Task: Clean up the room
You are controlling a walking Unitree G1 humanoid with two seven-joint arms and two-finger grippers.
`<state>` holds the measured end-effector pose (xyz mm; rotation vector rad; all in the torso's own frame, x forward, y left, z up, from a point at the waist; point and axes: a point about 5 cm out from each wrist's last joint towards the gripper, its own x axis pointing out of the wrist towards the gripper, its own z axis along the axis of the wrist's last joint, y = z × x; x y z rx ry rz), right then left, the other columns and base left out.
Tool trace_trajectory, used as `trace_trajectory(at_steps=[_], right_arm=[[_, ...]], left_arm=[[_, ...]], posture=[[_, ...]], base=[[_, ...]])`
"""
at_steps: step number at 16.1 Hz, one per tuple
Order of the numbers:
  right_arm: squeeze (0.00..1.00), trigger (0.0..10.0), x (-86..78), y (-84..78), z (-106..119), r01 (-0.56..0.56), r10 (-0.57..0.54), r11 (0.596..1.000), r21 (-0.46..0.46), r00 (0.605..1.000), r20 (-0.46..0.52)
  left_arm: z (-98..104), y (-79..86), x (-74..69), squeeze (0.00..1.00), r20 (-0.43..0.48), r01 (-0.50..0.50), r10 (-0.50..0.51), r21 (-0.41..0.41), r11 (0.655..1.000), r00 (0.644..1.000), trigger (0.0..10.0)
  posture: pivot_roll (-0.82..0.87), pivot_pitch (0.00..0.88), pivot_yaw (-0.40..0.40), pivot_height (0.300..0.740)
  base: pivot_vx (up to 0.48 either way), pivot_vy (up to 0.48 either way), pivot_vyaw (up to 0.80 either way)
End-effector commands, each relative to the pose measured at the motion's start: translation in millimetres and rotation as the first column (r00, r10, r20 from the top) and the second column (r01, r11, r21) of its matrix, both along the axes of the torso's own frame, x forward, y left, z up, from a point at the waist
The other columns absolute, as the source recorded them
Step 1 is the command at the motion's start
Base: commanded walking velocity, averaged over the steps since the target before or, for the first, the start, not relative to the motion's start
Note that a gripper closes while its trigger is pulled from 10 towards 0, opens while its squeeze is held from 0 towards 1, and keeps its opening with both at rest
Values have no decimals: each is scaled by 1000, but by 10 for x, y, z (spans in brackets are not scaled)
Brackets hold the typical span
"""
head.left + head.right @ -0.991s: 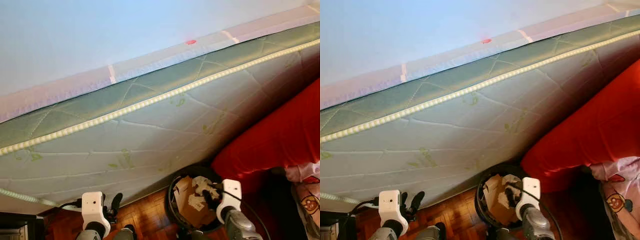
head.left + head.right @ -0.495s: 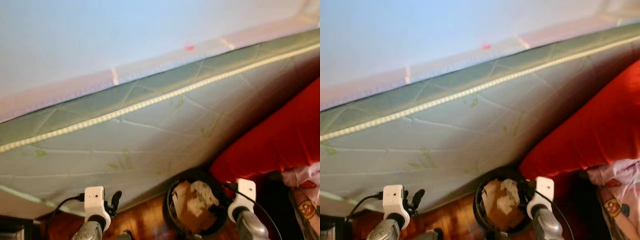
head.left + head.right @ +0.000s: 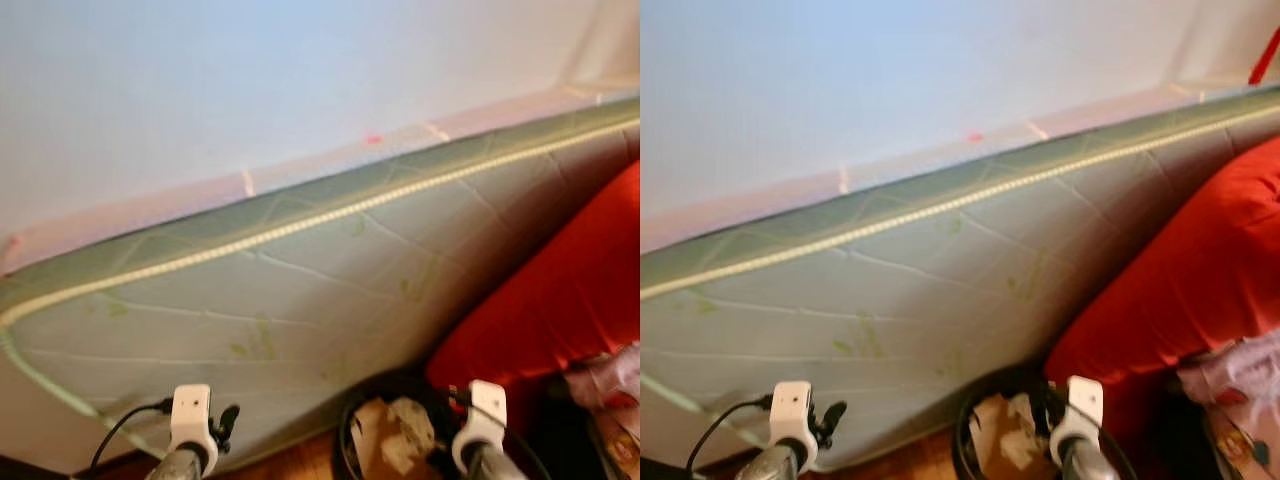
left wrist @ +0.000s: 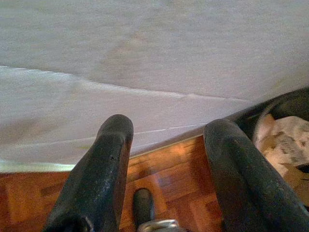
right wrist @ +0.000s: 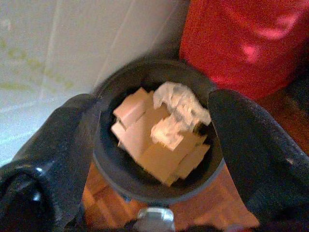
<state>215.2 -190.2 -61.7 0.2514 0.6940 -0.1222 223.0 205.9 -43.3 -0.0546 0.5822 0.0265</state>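
Observation:
A black round trash bin (image 3: 362, 432) stands on the wooden floor at the foot of the mattress. It holds brown cardboard pieces (image 5: 152, 145) and a crumpled white paper (image 5: 176, 104). My right gripper (image 5: 157, 101) hovers above the bin, open, with nothing between its fingers (image 5: 63, 140). From the head, its white wrist block (image 3: 485, 408) shows just right of the bin. My left gripper (image 4: 169, 126) is open and empty, low over the floor near the mattress, left of the bin (image 4: 289, 104). Its black fingers (image 3: 228, 420) show at the bottom of the left eye view.
A large quilted mattress (image 3: 300, 290) leans on its side against the pale wall (image 3: 250, 80) and blocks the way ahead. Red bedding (image 3: 560, 300) bulges at the right, with a patterned cloth (image 3: 615, 370) below it. Wooden parquet (image 4: 164, 169) lies underfoot.
The whole picture has slid down as the camera tilted up, showing more wall. My right gripper is still over the bin.

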Motion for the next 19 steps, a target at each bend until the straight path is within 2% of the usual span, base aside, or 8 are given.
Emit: trace_trajectory(at_steps=[1, 2, 5, 9, 14, 19], right_arm=[[0, 10000, -118, 21, -81, 18, -17, 1000, 14, 998, -56], [0, 10000, -148, 23, -99, 19, -18, 1000, 16, 998, -67], [0, 10000, -395, 12, -229, 8, -8, 1000, -2, 987, -158], [0, 10000, -576, -69, -298, -5, 1, 1000, -17, 977, -215], [0, 10000, -524, -193, -257, -5, -1, 1000, -27, 979, -204], [0, 10000, -561, -128, -280, -24, 20, 1000, -17, 978, -206]], left_arm=[[-36, 37, -29, 0, -26, -3, 3, 11, 1000, 1000, 10000], [-44, 35, -29, 0, -33, 1, 0, 14, 1000, 999, 10000], [-95, 57, -55, 0, -86, -1, 2, 18, 1000, 996, 10000], [-226, 147, -250, 0, -182, -53, 55, 13, 998, 982, 10000], [-279, 81, -305, 0, -213, -72, 69, -7, 997, 975, 10000], [-318, 59, -369, 0, -234, -75, 69, -14, 997, 970, 10000]], posture=[[145, 19, -1, 740], [142, 16, -1, 740], [129, 5, 4, 740], [123, 2, -20, 740], [116, 44, -36, 740], [112, 65, -29, 740]], base=[[0, 0, 0], [0, 0, 0], [0, 0, 0], [0, 0, 0], [0, 0, 0], [0, 0, 0]])
